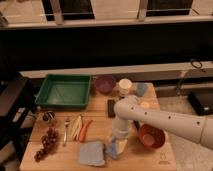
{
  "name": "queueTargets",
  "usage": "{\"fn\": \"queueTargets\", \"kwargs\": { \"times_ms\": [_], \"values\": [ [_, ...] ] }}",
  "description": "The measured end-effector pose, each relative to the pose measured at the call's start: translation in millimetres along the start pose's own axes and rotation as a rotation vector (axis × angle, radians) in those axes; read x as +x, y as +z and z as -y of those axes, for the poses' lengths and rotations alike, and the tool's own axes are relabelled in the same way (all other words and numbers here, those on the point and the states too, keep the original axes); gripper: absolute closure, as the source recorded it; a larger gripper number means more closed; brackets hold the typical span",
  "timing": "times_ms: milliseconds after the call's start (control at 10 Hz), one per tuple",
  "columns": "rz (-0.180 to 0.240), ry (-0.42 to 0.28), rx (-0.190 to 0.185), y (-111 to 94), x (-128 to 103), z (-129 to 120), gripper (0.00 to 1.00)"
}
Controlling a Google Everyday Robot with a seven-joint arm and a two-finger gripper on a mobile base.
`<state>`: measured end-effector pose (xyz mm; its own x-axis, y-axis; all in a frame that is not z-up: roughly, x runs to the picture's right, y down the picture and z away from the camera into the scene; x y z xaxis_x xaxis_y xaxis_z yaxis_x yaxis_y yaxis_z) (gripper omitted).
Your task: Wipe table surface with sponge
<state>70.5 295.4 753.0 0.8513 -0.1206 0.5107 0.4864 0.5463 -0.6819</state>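
The table surface is a light-wood top with a small dark mark near its front right corner. My arm reaches in from the right and bends down to the front middle of the table. My gripper points down and is shut on the sponge, a small light-blue block with a pale yellow part. The sponge rests on the wood, right beside the flat blue-grey cloth.
A red-brown bowl sits just right of the gripper. A green tray, purple bowl, white cup and blue cup stand at the back. Grapes, a fork, a carrot lie left.
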Motion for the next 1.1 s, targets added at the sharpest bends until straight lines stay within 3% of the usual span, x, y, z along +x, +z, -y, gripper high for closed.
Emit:
{"fn": "queueTargets", "kwargs": {
  "times_ms": [200, 400, 700, 900, 1100],
  "values": [
    [-0.018, 0.059, -0.015, -2, 21, -19, 1.00],
    [-0.059, 0.078, -0.008, -9, 31, -23, 1.00],
    [-0.126, 0.096, 0.006, -32, 55, -5, 1.00],
    [-0.140, 0.071, 0.021, -40, 64, 4, 1.00],
    [-0.143, 0.037, 0.030, -41, 55, 19, 1.00]
  ]
}}
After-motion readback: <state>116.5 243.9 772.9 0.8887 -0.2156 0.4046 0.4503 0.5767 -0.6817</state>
